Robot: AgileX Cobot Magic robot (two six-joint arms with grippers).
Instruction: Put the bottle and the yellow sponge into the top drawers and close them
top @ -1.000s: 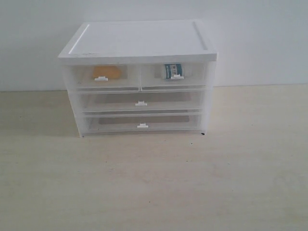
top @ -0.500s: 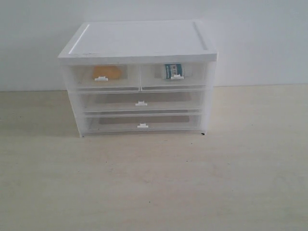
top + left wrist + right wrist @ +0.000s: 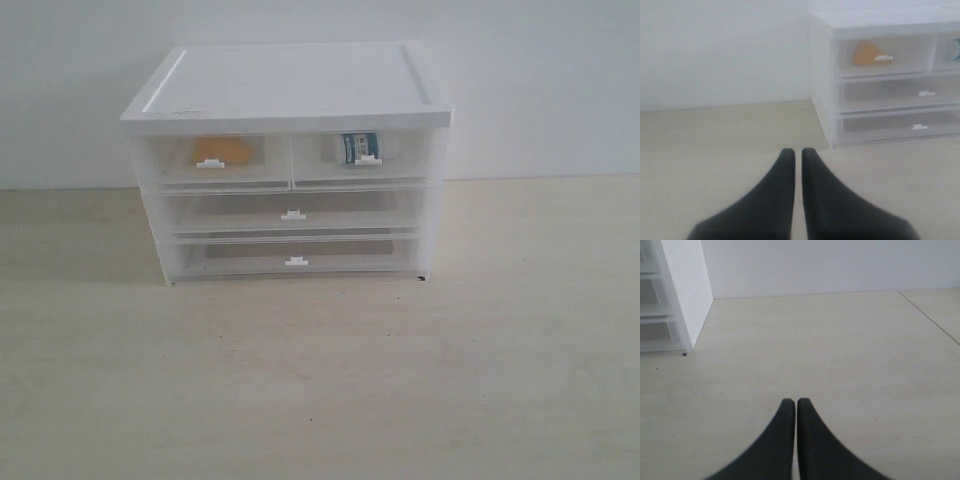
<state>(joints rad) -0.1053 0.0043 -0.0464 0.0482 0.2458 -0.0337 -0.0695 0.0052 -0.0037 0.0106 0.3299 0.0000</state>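
White cabinet (image 3: 290, 85) w/ translucent drawers on a pale table (image 3: 320, 390), seen from the front. Both upper drawers sit flush, closed. The yellow sponge (image 3: 222, 148) lies in the top-left drawer (image 3: 172, 165), behind its white tab: an orange-yellow blur, long side running across the drawer's width. The bottle (image 3: 358, 145) is in the top-right drawer (image 3: 408, 160), teal label w/ white patches facing front; its axis and cap are too blurred to tell. Left gripper (image 3: 797, 152) & right gripper (image 3: 791, 401) are well above the bare table, black fingers nearly touching, holding nothing.
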